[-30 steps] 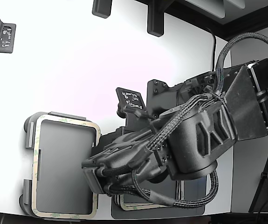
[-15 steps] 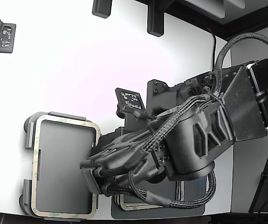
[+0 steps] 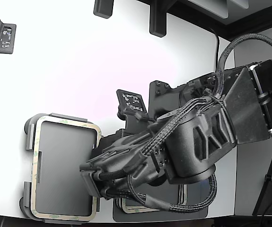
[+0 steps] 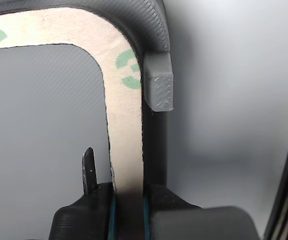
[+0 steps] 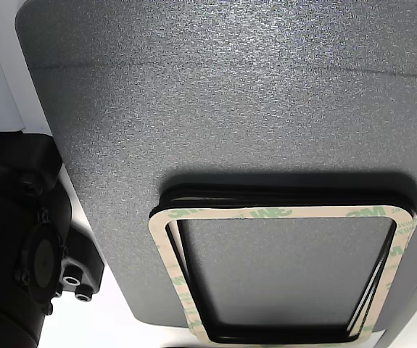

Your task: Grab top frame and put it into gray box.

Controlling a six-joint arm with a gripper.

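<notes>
Pincer (image 4: 128, 200) staying clamped on the top frame (image 4: 125, 130), arm creeping slightly further toward the exterior view's left, frame now lying in the gray box (image 3: 29, 137), so release looks next.

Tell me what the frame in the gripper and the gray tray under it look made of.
The top frame: probably paper-backed adhesive sheet, matte cream with green printed marks and a slightly ragged cut edge. The gray box: seemingly 3D-printed plastic, matte, with fine layer ridges. The gripper pinches the frame.
</notes>
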